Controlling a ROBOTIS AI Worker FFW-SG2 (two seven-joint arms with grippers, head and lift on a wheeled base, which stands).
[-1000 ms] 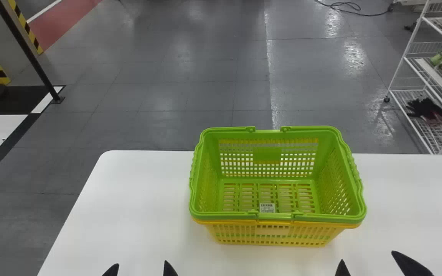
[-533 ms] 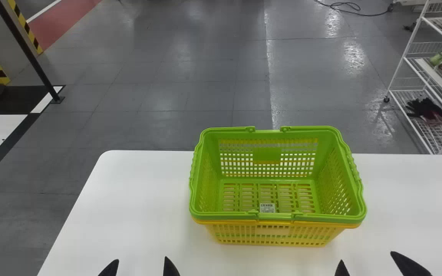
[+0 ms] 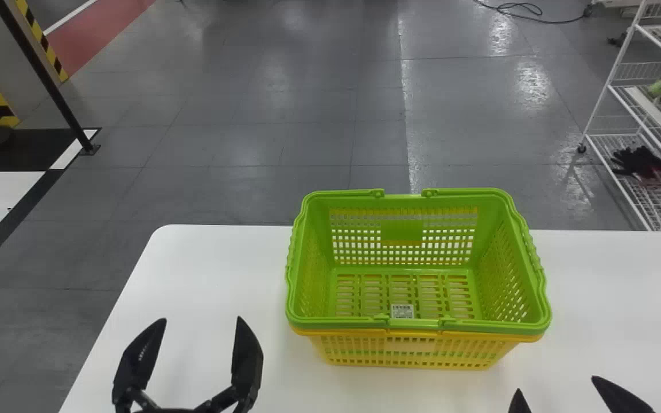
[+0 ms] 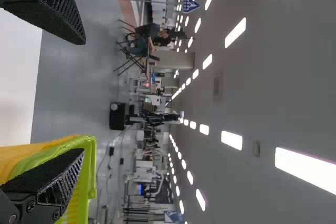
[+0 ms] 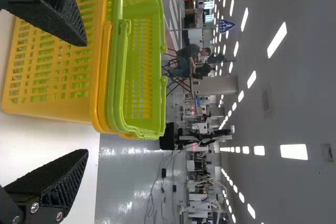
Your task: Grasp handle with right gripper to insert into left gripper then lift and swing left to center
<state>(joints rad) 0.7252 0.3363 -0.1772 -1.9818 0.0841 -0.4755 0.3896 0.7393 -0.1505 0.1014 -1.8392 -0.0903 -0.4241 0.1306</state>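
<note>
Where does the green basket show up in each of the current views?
Head view: green basket just right of centre, in the lower half.
Left wrist view: partly hidden behind one finger of the left gripper.
Right wrist view: beyond the right gripper.
Shared landmark: the yellow basket it is nested in.

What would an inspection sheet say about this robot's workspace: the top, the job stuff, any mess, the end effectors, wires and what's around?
Surface: white table.
Job's things: green basket nested in a yellow basket, handles folded down.
Clutter: nothing seen on the table.
Grippers: left end effector open, left of the baskets; right end effector open, at the near side.
Cables: black cable on the floor.
Surroundings: wire rack holding dark gloves.
</note>
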